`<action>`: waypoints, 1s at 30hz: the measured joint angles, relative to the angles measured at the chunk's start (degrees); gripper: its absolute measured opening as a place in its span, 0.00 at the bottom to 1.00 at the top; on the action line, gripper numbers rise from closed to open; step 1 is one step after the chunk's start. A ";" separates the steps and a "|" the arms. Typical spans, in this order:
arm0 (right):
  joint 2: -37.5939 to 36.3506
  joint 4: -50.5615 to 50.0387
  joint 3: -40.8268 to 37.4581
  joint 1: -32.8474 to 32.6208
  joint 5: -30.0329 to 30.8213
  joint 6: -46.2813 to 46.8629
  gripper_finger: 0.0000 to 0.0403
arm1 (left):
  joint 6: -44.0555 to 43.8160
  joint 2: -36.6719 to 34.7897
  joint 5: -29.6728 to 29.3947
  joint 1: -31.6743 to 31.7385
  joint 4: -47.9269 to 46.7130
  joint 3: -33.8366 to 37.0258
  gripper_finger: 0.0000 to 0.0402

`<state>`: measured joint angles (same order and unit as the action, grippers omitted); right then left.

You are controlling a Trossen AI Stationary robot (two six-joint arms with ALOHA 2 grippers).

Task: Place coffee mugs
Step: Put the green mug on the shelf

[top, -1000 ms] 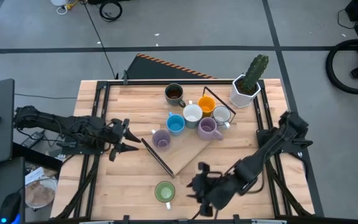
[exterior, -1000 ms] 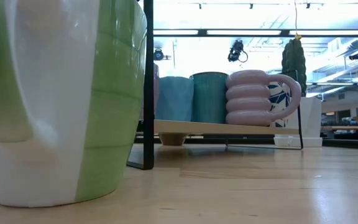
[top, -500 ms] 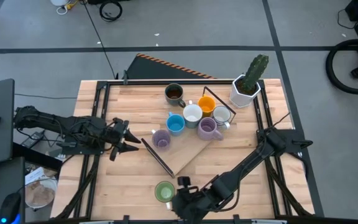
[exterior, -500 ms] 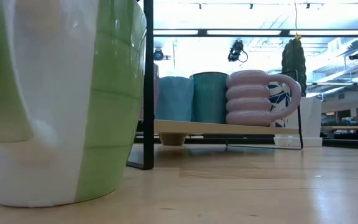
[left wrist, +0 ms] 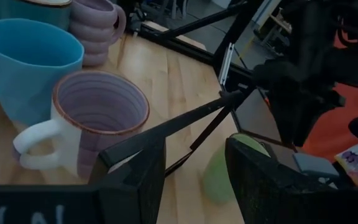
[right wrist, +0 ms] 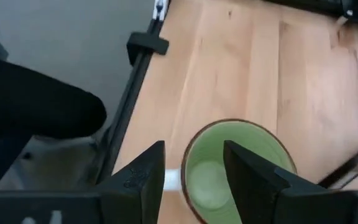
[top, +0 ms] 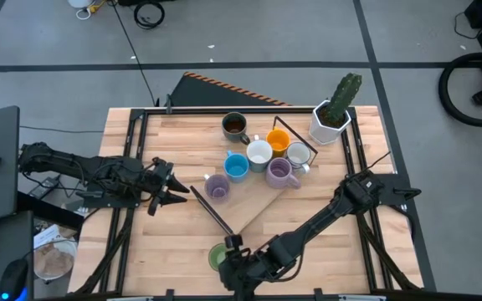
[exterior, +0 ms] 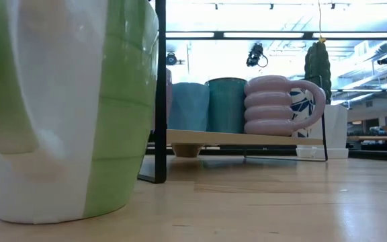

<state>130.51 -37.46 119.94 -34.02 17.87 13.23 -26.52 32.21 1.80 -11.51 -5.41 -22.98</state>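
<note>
High view hides part of the green mug [top: 218, 255] under my right claw [top: 234, 264], which hangs over it at the near edge of the bench [top: 182, 142]; about half of the mug shows there. My right wrist view makes it plainer: my two fingers [right wrist: 143, 177] stand spread apart above the mug's open mouth, gripping nothing, and the mug's inside looks bare and green. At bench level that mug fills the frame's left and is cut off at its top and side.

My left claw [top: 170, 186] hovers at the bench's left, parted and holding nothing, pointing at the purple mug [top: 217, 187] on the tilted wooden board [top: 249, 205]. That mug's inside looks bare too.

Farther back stand the blue mug [top: 236, 166], a white mug [top: 259, 153], the orange mug [top: 278, 140], a second white mug [top: 298, 155] and a ridged purple mug [top: 279, 171], clustered close. The dark brown mug [top: 234, 125] sits apart; I cannot tell what it holds. A cactus pot [top: 330, 121] occupies the far right corner.
</note>
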 joint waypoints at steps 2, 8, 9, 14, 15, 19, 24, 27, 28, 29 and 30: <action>0.65 2.29 0.00 0.19 -1.30 -0.02 0.44 | 0.00 0.02 -0.02 0.00 -0.35 -0.02 0.43; 0.71 1.49 -0.14 0.68 -1.58 -0.58 0.51 | -1.45 0.02 -0.06 0.04 -1.03 -0.04 0.43; 0.71 1.06 -0.20 0.63 -1.31 -1.26 0.52 | -1.44 0.02 -0.04 0.04 -1.14 -0.04 0.43; 1.35 0.06 -0.18 -0.19 0.94 -3.48 0.53 | -1.51 0.02 -0.04 0.04 -1.74 -0.04 0.43; 1.61 -0.47 -0.23 -0.43 1.73 -4.24 0.52 | -1.51 0.02 -0.06 0.04 -1.79 -0.04 0.43; 2.58 -1.37 -0.26 -1.29 4.05 -5.35 0.51 | -1.51 0.02 -0.04 0.02 -2.14 -0.04 0.43; 4.29 -2.04 -0.29 -1.48 5.60 -5.50 0.51 | -1.49 0.02 -0.03 0.04 -2.21 -0.04 0.43; 4.52 -2.75 -0.29 -1.42 3.68 -5.32 0.51 | -1.49 0.02 -0.02 0.03 -2.43 -0.04 0.43; 4.78 -2.47 -0.28 -1.37 3.17 -5.00 0.51 | -1.49 0.02 -0.02 0.02 -2.51 -0.04 0.43; 4.93 -2.21 -0.24 -1.24 3.12 -4.40 0.51 | -1.49 0.02 -0.04 0.02 -2.79 -0.04 0.43; 5.05 -2.23 -0.24 -1.16 3.02 -3.99 0.51 | -1.49 0.02 -0.02 0.02 -2.88 -0.04 0.43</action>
<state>135.56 -39.69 119.70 -35.19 20.89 9.25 -28.01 32.23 1.78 -11.49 -8.29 -23.03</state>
